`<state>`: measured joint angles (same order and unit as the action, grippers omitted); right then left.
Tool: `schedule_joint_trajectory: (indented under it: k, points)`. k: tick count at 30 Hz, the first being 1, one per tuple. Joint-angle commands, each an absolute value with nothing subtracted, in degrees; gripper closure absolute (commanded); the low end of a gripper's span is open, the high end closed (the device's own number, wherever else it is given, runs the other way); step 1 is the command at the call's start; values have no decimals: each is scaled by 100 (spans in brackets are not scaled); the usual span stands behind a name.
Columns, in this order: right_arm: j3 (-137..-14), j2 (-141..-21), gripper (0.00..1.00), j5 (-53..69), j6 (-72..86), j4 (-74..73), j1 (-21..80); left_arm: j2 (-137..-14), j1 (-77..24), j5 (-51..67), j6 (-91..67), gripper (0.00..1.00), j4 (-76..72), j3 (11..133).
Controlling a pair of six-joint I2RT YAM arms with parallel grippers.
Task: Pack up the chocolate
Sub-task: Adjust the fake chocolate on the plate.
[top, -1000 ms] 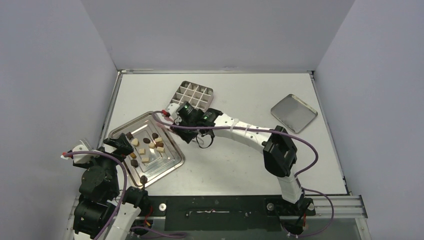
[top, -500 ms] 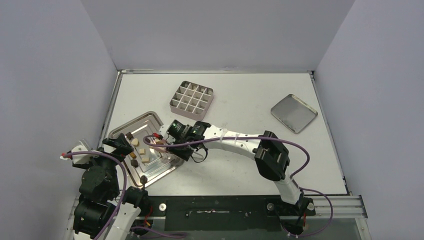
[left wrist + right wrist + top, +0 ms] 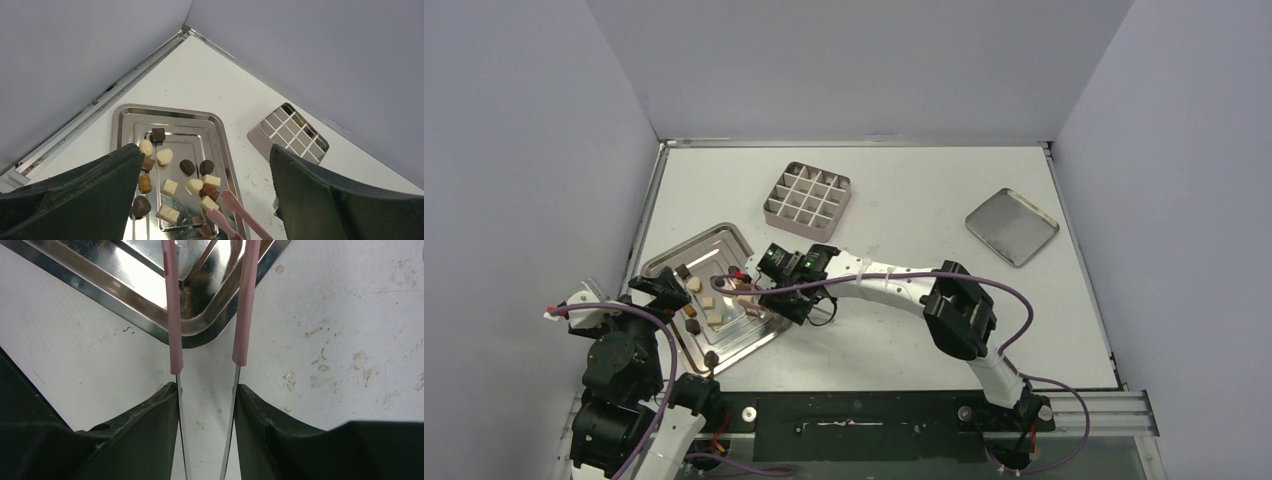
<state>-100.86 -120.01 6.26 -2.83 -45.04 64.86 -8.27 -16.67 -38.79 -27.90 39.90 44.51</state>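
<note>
— How's the right gripper (image 3: 206,390)?
— Clamped narrow on pink-tipped tweezers (image 3: 172,315), tips ahead over the tray (image 3: 100,295).
— The chocolate (image 3: 170,188)?
— On that tray, by those tips. The left gripper (image 3: 204,150) gapes wide, chocolate ahead.

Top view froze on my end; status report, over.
Left gripper open, near tray. Right gripper shut on pink-tipped tongs, tips over tray. Chocolates loose on tray. Nothing blocking.
</note>
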Motion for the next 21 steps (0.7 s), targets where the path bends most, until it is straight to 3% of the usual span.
schedule_joint_trajectory:
  k: [1,21]
  points:
    - [-10415,-12199,59,558,-324,-4548,6477,-761,-1636,-3929,-2806,3,3913,4588]
    - [-10634,-12343,71,678,-337,-4553,6482,-729,-1630,-3938,-2806,3,3920,4577]
